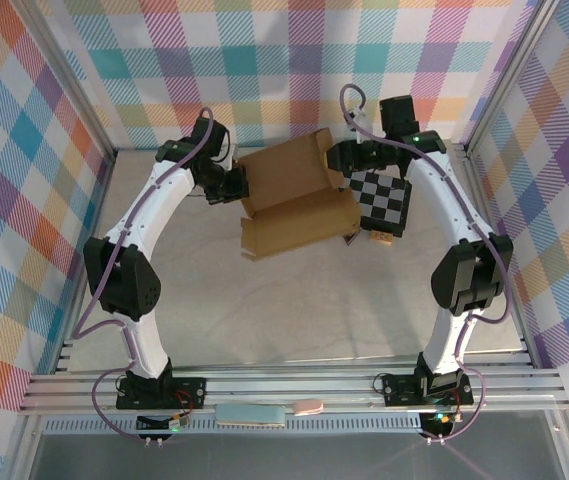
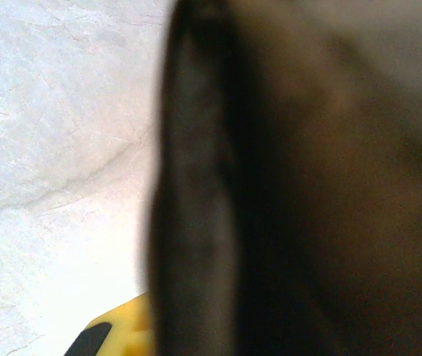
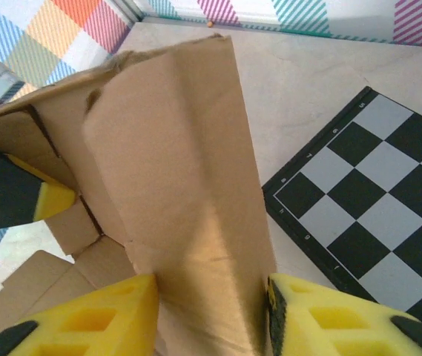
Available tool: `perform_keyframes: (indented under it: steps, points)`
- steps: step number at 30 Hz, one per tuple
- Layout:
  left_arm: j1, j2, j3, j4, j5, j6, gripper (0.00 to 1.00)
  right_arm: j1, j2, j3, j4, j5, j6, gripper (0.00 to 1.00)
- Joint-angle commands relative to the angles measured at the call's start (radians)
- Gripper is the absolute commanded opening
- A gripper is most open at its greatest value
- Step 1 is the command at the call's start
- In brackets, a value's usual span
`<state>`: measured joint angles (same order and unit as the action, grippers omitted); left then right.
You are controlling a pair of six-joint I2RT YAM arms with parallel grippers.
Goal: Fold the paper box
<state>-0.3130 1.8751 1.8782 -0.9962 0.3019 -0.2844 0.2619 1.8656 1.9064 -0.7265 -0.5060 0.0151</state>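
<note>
The brown paper box (image 1: 294, 200) lies part-folded at the back middle of the table, one panel raised. My right gripper (image 1: 342, 160) is at its right end. In the right wrist view an upright flap of the box (image 3: 173, 148) stands between the two yellow fingers, but my right gripper (image 3: 211, 311) is still part open, not yet shut on it. My left gripper (image 1: 232, 185) is at the box's left wall, one yellow fingertip (image 3: 44, 200) pressed on the cardboard. In the left wrist view dark blurred cardboard (image 2: 307, 185) sits against one yellow finger (image 2: 118, 330) and hides the other.
A black-and-grey checkered board (image 1: 382, 200) lies flat just right of the box, close beside the right fingers (image 3: 374, 200). Plaid walls and aluminium posts close in the back and sides. A pale blue bar (image 1: 252, 414) rests on the front rail.
</note>
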Motion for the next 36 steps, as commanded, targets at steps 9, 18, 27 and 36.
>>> perform_keyframes:
  steps: [9, 18, 27, 36]
  points:
    - [-0.029, -0.041, 0.032, -0.016, 0.018, 0.033, 0.0, 0.093, -0.007, 0.014, -0.026, 0.202, -0.068, 0.36]
    - [-0.042, -0.052, 0.03, -0.024, 0.004, 0.048, 0.0, 0.142, 0.005, 0.015, -0.024, 0.407, -0.094, 0.38]
    - [-0.056, -0.053, 0.032, -0.032, -0.011, 0.05, 0.0, 0.197, 0.068, 0.078, -0.065, 0.537, -0.106, 0.2]
    - [-0.064, -0.054, 0.031, -0.04, -0.027, 0.056, 0.0, 0.222, 0.076, 0.064, -0.044, 0.636, -0.1, 0.08]
